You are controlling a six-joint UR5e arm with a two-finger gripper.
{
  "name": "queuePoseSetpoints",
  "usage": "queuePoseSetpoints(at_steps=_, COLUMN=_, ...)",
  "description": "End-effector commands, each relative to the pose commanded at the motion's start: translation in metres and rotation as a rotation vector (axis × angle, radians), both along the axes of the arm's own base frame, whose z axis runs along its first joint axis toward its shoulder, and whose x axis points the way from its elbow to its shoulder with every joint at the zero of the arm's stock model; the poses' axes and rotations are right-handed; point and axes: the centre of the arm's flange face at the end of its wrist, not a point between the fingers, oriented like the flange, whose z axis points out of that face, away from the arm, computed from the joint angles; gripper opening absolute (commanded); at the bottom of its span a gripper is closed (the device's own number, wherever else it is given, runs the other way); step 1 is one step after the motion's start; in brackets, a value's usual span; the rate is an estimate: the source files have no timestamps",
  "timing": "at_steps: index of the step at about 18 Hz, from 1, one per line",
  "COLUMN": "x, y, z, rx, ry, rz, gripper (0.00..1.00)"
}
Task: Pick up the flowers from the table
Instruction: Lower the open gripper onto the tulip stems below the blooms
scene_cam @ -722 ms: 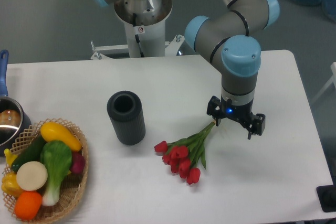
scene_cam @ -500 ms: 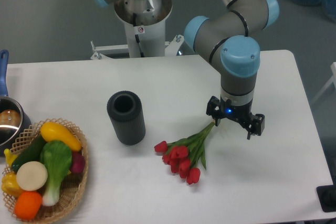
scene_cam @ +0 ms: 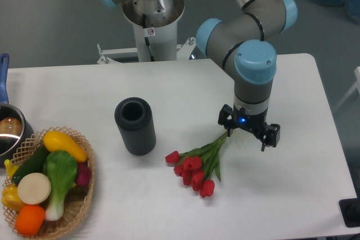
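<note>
Flowers (scene_cam: 197, 164): small tulip bunch, flat on the surface (scene_cam: 292, 195), buds toward you, stem ends under the tool (scene_cam: 248, 135). Expect it light, limp and easily crushed; take it across the gathered stems, not the buds. Tool: fingers spread apart, holding nothing. Stem tips hidden behind the left finger; height above the surface unclear.

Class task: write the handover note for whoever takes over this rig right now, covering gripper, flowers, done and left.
Gripper: open, empty, over the stem ends, height unclear.
Flowers: lying flat on the table, buds toward the front edge, stems pointing up toward the gripper, right of the black cylinder.
Done: approach only.
Left: lower over the stems, close, lift.
</note>
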Motion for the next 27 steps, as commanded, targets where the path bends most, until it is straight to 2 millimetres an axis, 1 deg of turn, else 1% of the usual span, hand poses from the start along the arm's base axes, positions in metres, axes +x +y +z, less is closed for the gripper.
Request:
queuePoseSetpoints(at_steps=1, x=0.007, y=0.005, z=-0.003, rx=-0.002, ry=-0.004, rz=-0.014, gripper=1.00)
queuePoseSetpoints(at_steps=3, x=0.021, y=0.025, z=-0.002, rx=0.001, ry=0.000, rz=-0.054, gripper=1.00)
queuePoseSetpoints(at_steps=5, x=0.030, y=0.036, z=-0.003, rx=0.000, ry=-0.002, rz=-0.077, gripper=1.00)
queuePoseSetpoints(at_steps=7, x=0.044, y=0.049, z=-0.008, rx=-0.007, ry=-0.006, rz=-0.113, gripper=1.00)
queuePoseSetpoints(at_steps=10, x=0.057, y=0.063, z=-0.026, rx=-0.032, ry=-0.024, rz=-0.153, gripper=1.00)
queuePoseSetpoints(at_steps=11, x=0.060, y=0.065, z=-0.028, rx=-0.036, ry=-0.029, rz=-0.161, gripper=1.00)
queuePoseSetpoints(at_steps=17, x=0.068, y=0.057, z=-0.035, rx=-0.084, ry=-0.079, rz=-0.197, gripper=1.00)
queuePoseSetpoints(at_steps=19, x=0.067, y=0.056, z=-0.037, rx=-0.099, ry=-0.072, rz=-0.194, gripper=1.00)
queuePoseSetpoints(at_steps=25, x=0.064, y=0.048, z=-0.049, rx=-0.160, ry=-0.051, rz=-0.178, gripper=1.00)
queuePoseSetpoints(at_steps=27, x=0.061, y=0.048, z=-0.058, rx=-0.184, ry=-0.049, rz=-0.169, gripper=1.00)
